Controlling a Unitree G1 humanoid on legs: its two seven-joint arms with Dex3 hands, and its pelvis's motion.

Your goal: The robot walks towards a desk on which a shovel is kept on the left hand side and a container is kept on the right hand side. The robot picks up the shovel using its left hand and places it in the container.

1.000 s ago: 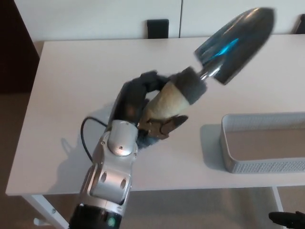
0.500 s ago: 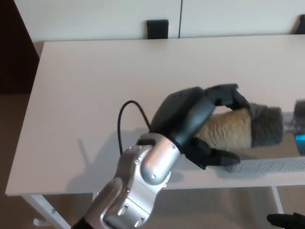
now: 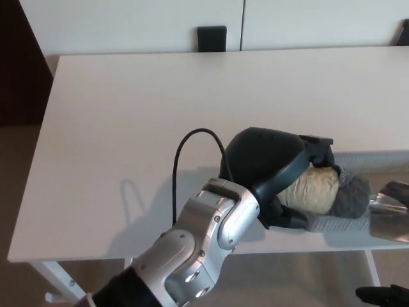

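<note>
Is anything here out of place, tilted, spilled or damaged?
Nothing looks spilled or damaged. The left hand grips the shovel by its handle, holding it over the near edge of the container, with the metal blade reaching to the right edge of the picture. The desk shows no mess.
</note>
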